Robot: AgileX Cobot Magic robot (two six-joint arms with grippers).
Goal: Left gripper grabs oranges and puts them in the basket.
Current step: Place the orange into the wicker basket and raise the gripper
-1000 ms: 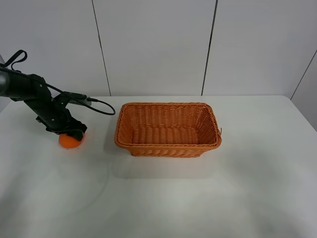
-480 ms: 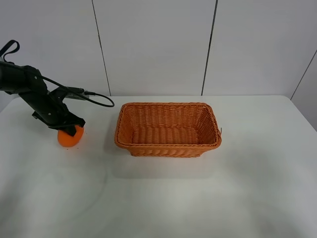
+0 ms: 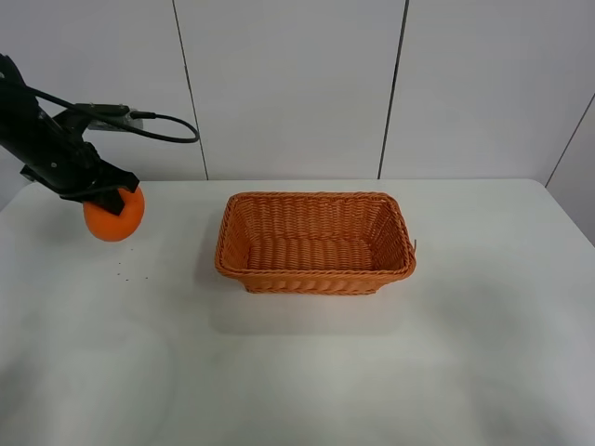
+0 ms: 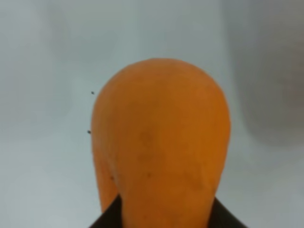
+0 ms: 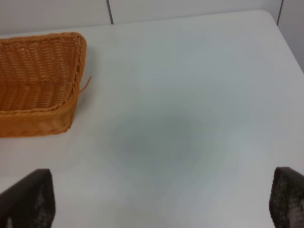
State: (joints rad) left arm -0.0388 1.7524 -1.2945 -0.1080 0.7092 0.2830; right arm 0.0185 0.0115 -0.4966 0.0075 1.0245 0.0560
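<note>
Left pincer (image 3: 104, 192) clamped on the orange (image 3: 114, 216), held clear of the counter (image 3: 307, 372). Basket (image 3: 314, 277) sits well apart to its right, long axis left-right. Next, probably: carry sideways over the nearer short rim.

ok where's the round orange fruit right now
In the exterior high view the round orange fruit hangs far left in the black left gripper, left of the woven wicker basket.

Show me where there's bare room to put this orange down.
The basket holds nothing, so its whole floor is free. The table is bare in front of the basket, to its right, and between it and the orange in the left gripper. Nowhere is crowded.
</note>
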